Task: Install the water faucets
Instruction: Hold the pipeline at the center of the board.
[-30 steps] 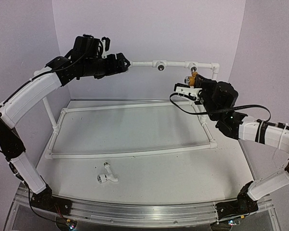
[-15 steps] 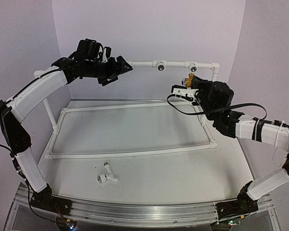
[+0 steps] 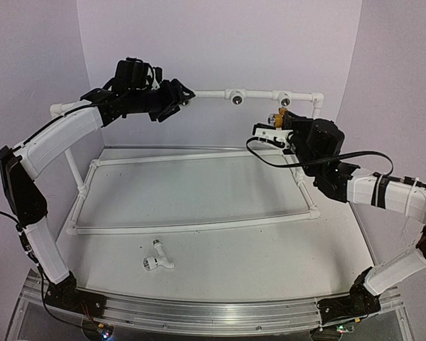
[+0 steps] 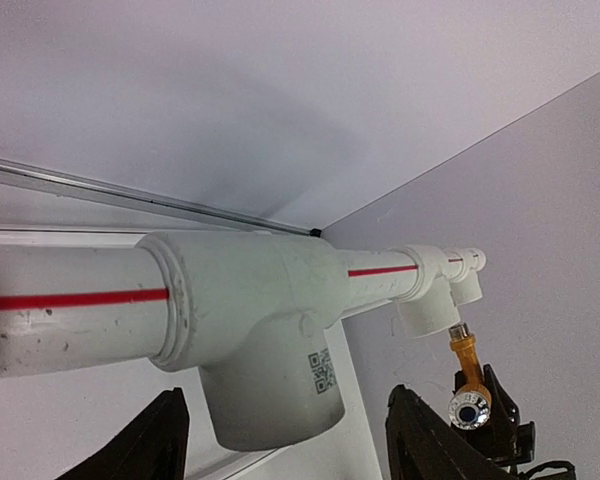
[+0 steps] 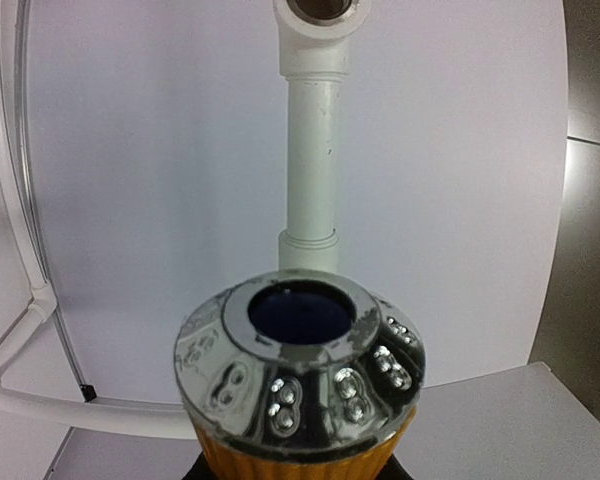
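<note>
The yellow-orange faucet (image 3: 282, 118) is grasped in the right claw (image 3: 278, 126) at the far right, just below the top bar of the white pipe frame (image 3: 213, 93). The white faucet (image 3: 158, 260) lies on the desk (image 3: 270, 249), near and left of centre. The left claw (image 3: 181, 98) is released, its fingers (image 4: 155, 440) apart on either side of a tee socket (image 4: 270, 350) on the bar.
</note>
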Available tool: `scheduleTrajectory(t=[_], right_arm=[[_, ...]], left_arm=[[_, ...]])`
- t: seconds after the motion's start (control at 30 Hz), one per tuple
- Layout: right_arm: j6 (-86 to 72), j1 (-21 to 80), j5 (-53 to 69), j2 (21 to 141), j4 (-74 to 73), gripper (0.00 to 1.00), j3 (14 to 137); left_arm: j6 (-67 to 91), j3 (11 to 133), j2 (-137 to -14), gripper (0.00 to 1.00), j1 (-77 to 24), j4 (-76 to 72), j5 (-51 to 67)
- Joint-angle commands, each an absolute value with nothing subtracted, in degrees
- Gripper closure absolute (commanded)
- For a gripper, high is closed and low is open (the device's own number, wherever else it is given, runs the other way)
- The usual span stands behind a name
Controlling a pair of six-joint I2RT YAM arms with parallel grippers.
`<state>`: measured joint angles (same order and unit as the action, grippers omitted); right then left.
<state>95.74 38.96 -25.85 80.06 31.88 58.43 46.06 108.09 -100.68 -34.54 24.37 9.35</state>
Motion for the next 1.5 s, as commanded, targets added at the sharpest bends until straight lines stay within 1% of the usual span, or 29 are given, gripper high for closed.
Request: scheduleTrajectory(t=[0.0,0.13,0.23,0.37,0.5,0.67,0.97,1.23,1.47], right_arm=[[94.1,38.8,-26.8,80.9,34.8,1.0,62.8],[94.5,38.7,-27.0,81.8,34.9,1.0,63.6],[95.3,38.6,-27.3,82.5,35.3,1.0,63.9],[96.2,38.4,-27.5,83.0,37.2,1.0,63.8],[99.9,38.0,-26.8,83.9,46.5,1.0,61.3],[102.4,37.5,-27.0,85.1,51.4,1.0,60.1],[100.7,36.6,-26.9,84.8,47.3,1.0,59.9],[98.1,36.3,-26.3,83.2,42.2,1.0,59.1],[97.0,35.8,-26.4,83.0,41.6,1.0,59.4]], left_arm=[[47.3,109.2,-101.2,0.34,-34.5,20.4,8.0],[47.2,109.1,-101.3,0.44,-34.5,20.0,7.5],[47.3,108.8,-101.3,0.48,-34.5,19.8,7.1],[47.0,108.6,-101.3,0.56,-34.5,19.4,6.8],[46.5,108.0,-101.1,0.64,-34.5,19.1,7.0],[46.1,106.2,-100.2,0.72,-34.5,18.6,6.7],[44.9,104.8,-99.0,0.8,-34.5,17.9,6.5],[44.9,104.7,-99.0,0.82,-34.5,17.8,7.1],[45.0,104.0,-98.7,0.86,-34.5,17.7,7.1]])
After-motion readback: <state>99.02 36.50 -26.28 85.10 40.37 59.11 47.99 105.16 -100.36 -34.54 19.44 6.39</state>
